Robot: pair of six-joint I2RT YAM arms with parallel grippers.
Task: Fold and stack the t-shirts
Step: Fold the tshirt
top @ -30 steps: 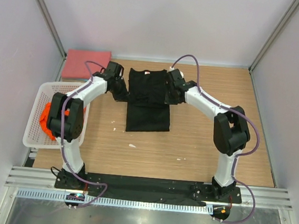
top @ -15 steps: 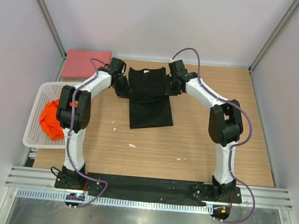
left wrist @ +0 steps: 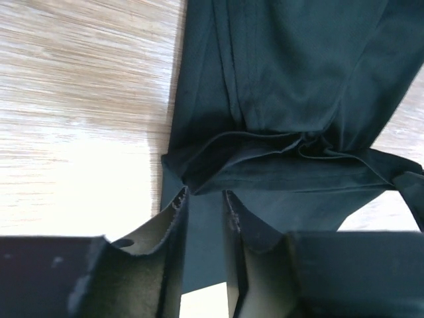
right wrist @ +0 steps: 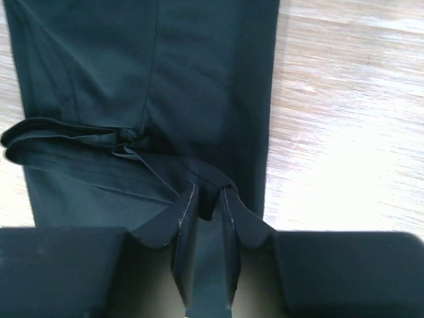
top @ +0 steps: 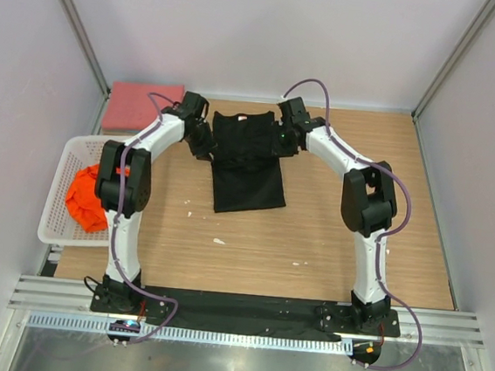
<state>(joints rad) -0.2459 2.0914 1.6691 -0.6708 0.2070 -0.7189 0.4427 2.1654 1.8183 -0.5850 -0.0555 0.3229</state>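
1. Shirt first: the black t-shirt [top: 248,164] lies on the table [top: 338,247] as a narrow strip. Its long axis runs from the far side towards the arm bases, and its far end is doubled over.
2. The left gripper [left wrist: 205,195] sits at the left edge of that strip with its jaws a narrow slot apart. The bunched fold lies just ahead of the tips, not clamped.
3. The right gripper [right wrist: 209,190] mirrors it at the right edge, jaws only slightly parted. A pleat of black cloth runs right up into the slot, and I cannot tell whether it is pinched or free.
4. So both arms flank the strip about midway along, one per side, and the free near hem lies well towards the bases. Any next fold looks set to run along that axis, with the arms working as a pair.
5. The pinkish-red t-shirt [top: 143,107] lies folded at the far-left corner and probably starts the stack, with the left arm nearer to it.
6. The orange t-shirt [top: 87,196] waits crumpled in the white basket [top: 52,211], unfolded.
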